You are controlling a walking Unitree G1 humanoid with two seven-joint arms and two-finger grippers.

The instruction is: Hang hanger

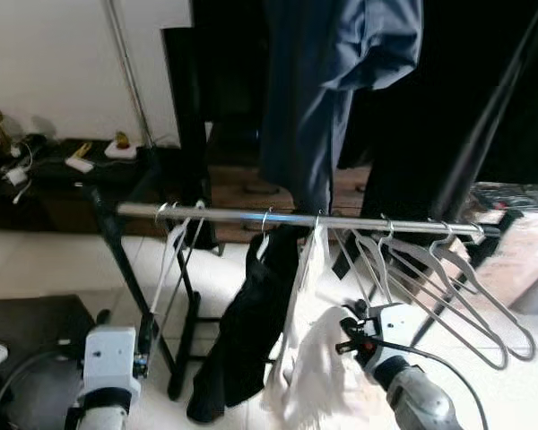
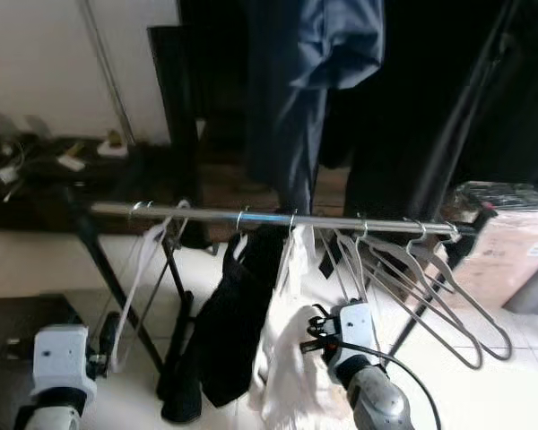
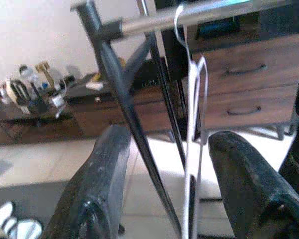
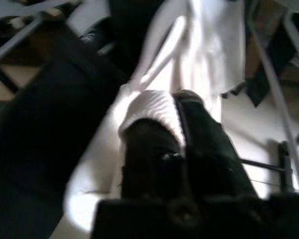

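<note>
Right gripper (image 4: 182,107): nearest the camera, low in front of the rail, its two black fingers pinched together on a fold of the white garment.
Left gripper (image 3: 189,199): below the rail's left end, fingers spread wide with nothing between them; a thin white hanger (image 3: 193,99) hangs from the rail in line with the gap.
White garment (image 1: 318,363): draped from a hanger near the middle of the rail, hanging down to the right gripper.
How it handles: soft, light cloth that sags and slides, judging by its folds; pulling on it could drag its hanger askew. The hanger looks stiff and light, so the neck under the hook seems the better hold.
Black garment (image 1: 242,336): hanging just left of the white one, under the rail.
Empty hangers (image 1: 448,287): several pale wire ones bunched toward the rail's right end.
Rail (image 1: 224,215): silver bar on a black frame, level across the view.
Blue clothing (image 1: 314,90): hanging above and behind the rail.
Low cabinet (image 1: 63,175): behind the rail's left end, with small items on top.
</note>
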